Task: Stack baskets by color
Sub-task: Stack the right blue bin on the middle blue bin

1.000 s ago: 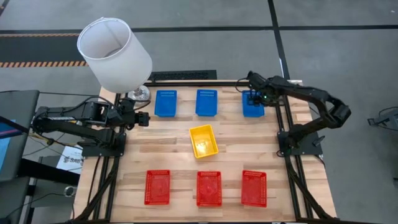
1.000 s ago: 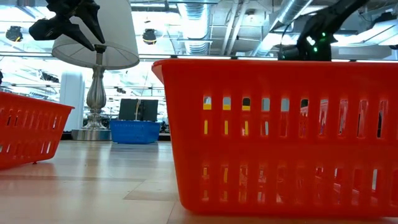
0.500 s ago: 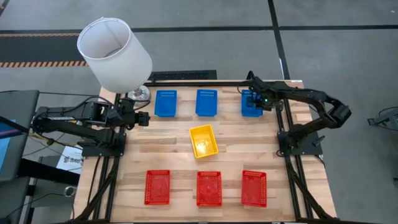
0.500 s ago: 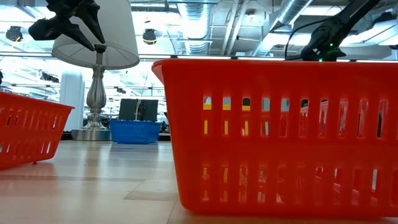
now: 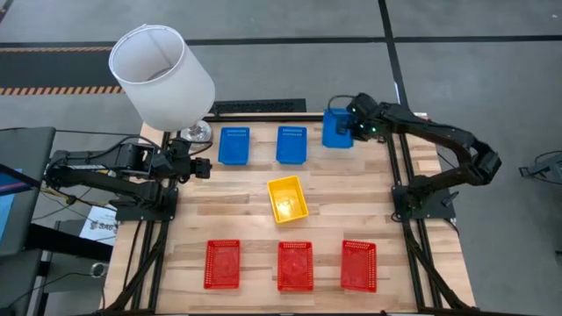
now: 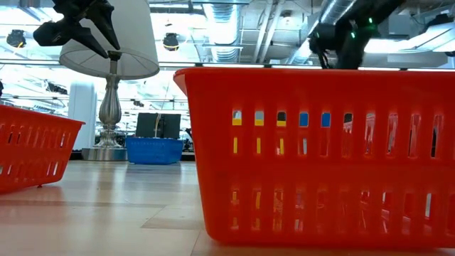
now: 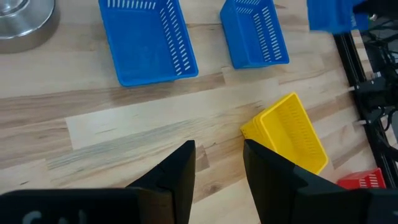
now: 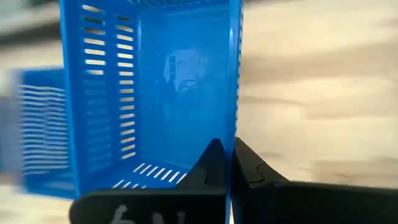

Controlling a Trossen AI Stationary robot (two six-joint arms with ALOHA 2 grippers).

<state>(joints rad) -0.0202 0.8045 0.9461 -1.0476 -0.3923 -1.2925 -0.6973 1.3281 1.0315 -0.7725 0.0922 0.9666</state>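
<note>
Three blue baskets show. Two rest on their bottoms on the wooden table at the far side [image 5: 234, 146] [image 5: 291, 145]. The third [image 5: 337, 129] is in the air at the far right, with my right gripper [image 5: 356, 125] shut on it. A yellow basket [image 5: 288, 198] lies askew at mid-table. Three red baskets [image 5: 222, 263] [image 5: 295, 265] [image 5: 358, 265] stand in a row along the near edge. My left gripper [image 7: 217, 168] waits open over the table's left side, holding nothing. My right gripper pinches the blue basket's side wall [image 8: 235, 124], the one toward the table's right, at its rim, with one finger inside the basket and one outside. The fingers slant down from the right. The basket is lifted clear of the table and hangs tilted beside the fingers.
A lamp with a white shade [image 5: 161, 75] and metal foot [image 5: 195, 132] stands at the far left corner. Black frame rails [image 5: 406, 175] run along the table's sides. Bare wood lies between the blue row, the yellow basket and the red row.
My right gripper has shut on the far right blue basket, then risen and swung toward the table's left and far edge, tipping less steeply downward. The basket has come up off the table with it and now hangs tilted, nearer the middle blue basket.
</note>
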